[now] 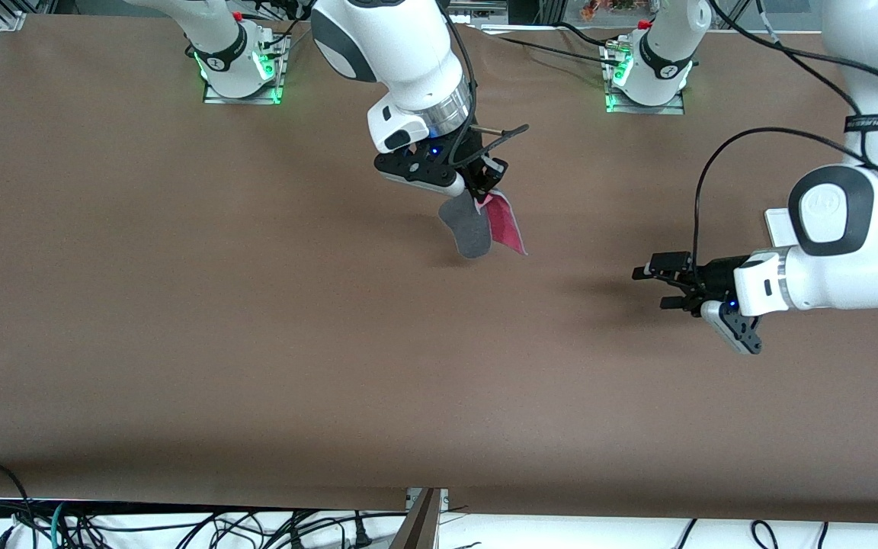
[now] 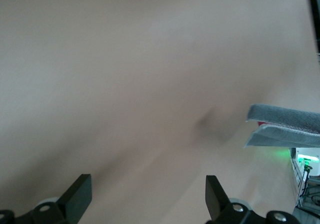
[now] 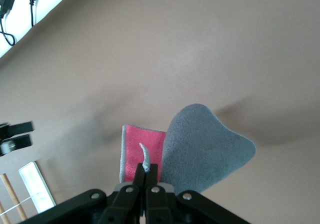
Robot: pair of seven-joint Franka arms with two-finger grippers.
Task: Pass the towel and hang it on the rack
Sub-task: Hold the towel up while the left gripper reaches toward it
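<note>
**A:** So, how do things lie, biggest first?

**B:** Start with the surface [image 1: 180,305], brown and wide under both my arms. Next the rack [image 1: 778,226]: only a corner of its white base shows in the front view, tucked beside my left arm at that arm's end of the surface; my right wrist view catches the white base and a wooden rod. Nothing hangs on it.

**A:** And your right gripper?

**B:** My right gripper [image 1: 485,192] is up in the air over the middle of the surface, jaws pinched tight on the towel [image 1: 477,229]. The cloth droops from the grip, grey lobe and pink-red patch side by side, clear of the surface as far as I can tell.

**A:** The left one?

**B:** My left gripper [image 1: 656,286] hovers over the surface toward the rack's end, jaws spread wide and pointed at the towel, holding nothing. There is a plain gap between it and the cloth.

**A:** How far along, then?

**B:** By my reckoning, the pickup is done. The handover is not yet made, and the hanging on the rods is all left to do.
</note>
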